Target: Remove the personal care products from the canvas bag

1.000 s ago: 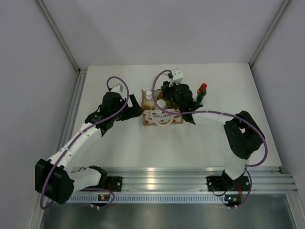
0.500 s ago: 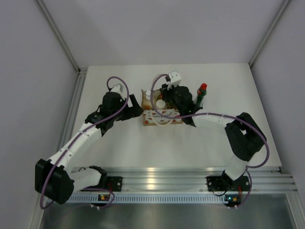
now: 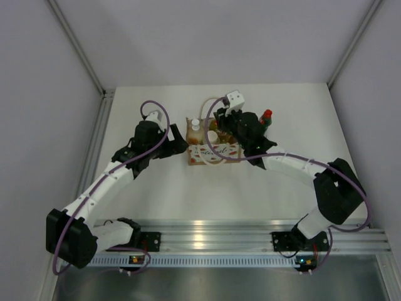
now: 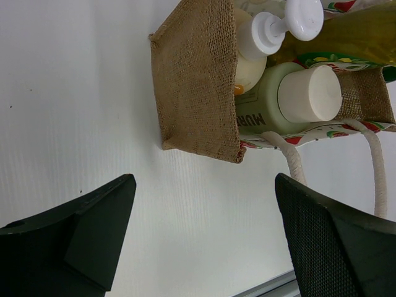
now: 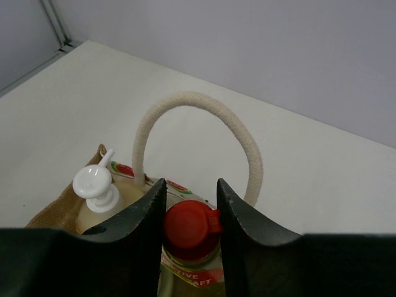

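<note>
The canvas bag (image 3: pixel 213 152) stands mid-table, its burlap side (image 4: pixel 198 80) facing my left gripper (image 4: pixel 204 182), which hangs open just short of it and holds nothing. Inside the bag are a cream bottle with a white pump nozzle (image 4: pixel 272 31), a pale cylinder with a white cap (image 4: pixel 309 93) and a yellow-green bottle (image 4: pixel 359 37). My right gripper (image 5: pixel 190 204) is shut on that bottle's red cap (image 5: pixel 190 224), under the rope handle (image 5: pixel 198 102). A dark green bottle with a red cap (image 3: pixel 267 116) stands on the table right of the bag, partly hidden by my right arm.
The bag's near rope handle (image 4: pixel 291 154) droops toward my left gripper's right finger. White enclosure walls ring the table. An aluminium rail (image 3: pixel 250 232) runs along the near edge by the arm bases.
My right gripper has closed onto the red cap and its wrist has shifted slightly to the right. The left arm has not moved.
</note>
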### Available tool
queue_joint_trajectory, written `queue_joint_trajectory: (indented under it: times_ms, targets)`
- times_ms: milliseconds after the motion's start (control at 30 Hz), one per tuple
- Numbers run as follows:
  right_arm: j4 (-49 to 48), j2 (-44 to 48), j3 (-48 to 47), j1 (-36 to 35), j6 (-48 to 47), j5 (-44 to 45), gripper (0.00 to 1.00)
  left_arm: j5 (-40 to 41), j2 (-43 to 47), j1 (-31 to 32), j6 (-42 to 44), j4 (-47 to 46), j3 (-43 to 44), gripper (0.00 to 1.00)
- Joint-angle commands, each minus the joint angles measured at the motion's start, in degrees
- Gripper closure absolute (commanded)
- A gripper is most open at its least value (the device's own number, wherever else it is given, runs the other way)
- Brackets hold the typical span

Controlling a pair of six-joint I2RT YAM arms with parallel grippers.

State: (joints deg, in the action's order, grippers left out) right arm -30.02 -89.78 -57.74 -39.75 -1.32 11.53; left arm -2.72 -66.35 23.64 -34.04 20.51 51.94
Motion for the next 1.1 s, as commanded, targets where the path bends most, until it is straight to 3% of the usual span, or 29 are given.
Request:
queue_joint_trajectory:
  times_ms: [0,300,633,867,1067]
  targets:
    - [-6.2,7.2,-4.4,-1.5,-0.7,-2.1,1.00,0.1,1.7,0.1,1.1,-2.9,-0.4,0.02]
    - [4.4,10.5,-15.5,-0.9,-5.1,0.5,1.00,0.2,1.7,0.1,1.0,-2.8,-0.4,0.02]
    - [21.0,8.6,-36.5,1.3,-6.9,3.8,1.00,0.3,3.1,0.1,1.0,-2.8,-0.7,0.02]
    - [24.0,12.2,-36.7,6.5,-6.2,5.8,1.00,1.4,2.5,0.0,1.6,-2.9,-0.6,0.02]
    - [25.7,17.3,-31.0,19.3,2.9,5.1,1.00,1.0,2.3,0.1,1.9,-2.9,-0.5,0.02]
